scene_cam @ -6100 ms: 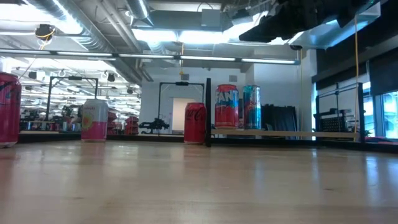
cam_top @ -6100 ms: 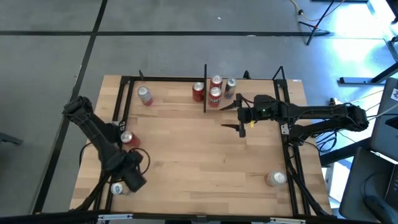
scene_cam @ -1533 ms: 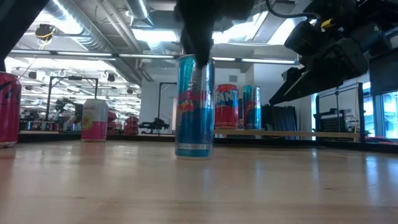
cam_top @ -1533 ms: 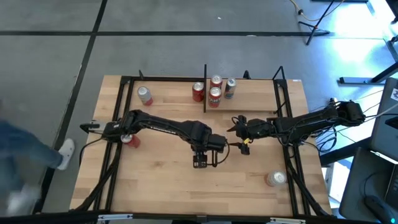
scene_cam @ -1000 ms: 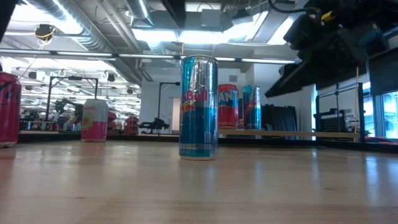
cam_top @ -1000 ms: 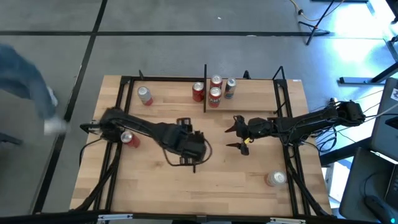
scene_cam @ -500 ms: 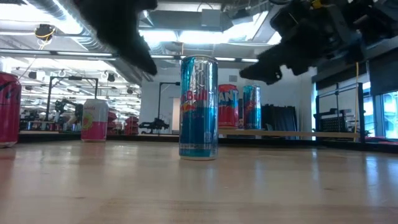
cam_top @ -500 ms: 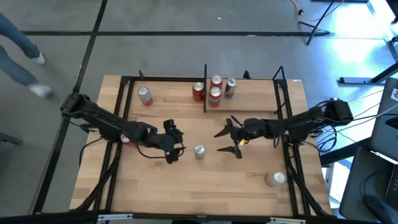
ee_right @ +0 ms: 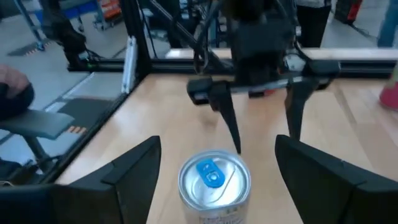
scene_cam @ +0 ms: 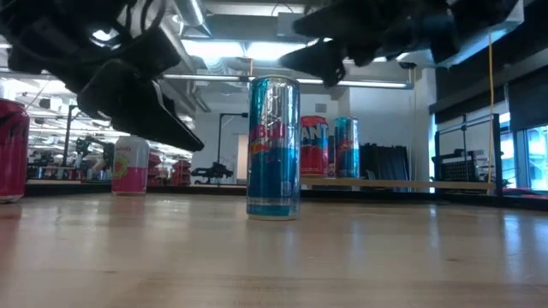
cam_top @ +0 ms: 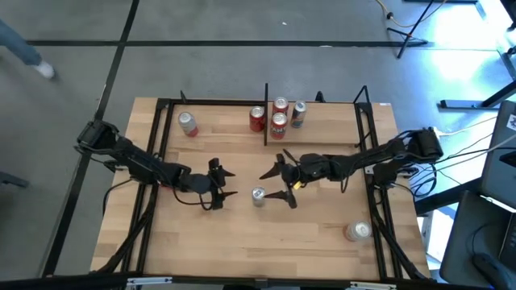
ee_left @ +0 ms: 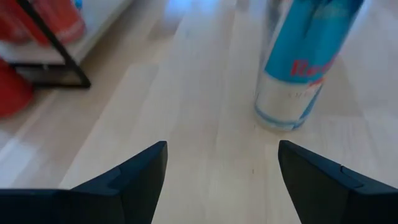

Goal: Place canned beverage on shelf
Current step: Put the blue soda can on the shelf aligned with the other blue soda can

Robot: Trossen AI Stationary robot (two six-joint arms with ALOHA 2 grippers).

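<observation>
Withdrawn left end effector (cam_top: 219,187) and right end effector (cam_top: 278,186), both spread, flank upright blue can (cam_top: 258,196).

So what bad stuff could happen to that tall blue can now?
The blue can stands tall and thin on the table, so the open right gripper coming at it from the side might tip it over. The left gripper sits open close on the other side, so the two arms might bump. The shelf already holds cans near its black post, so it's a tight fit there.
</observation>
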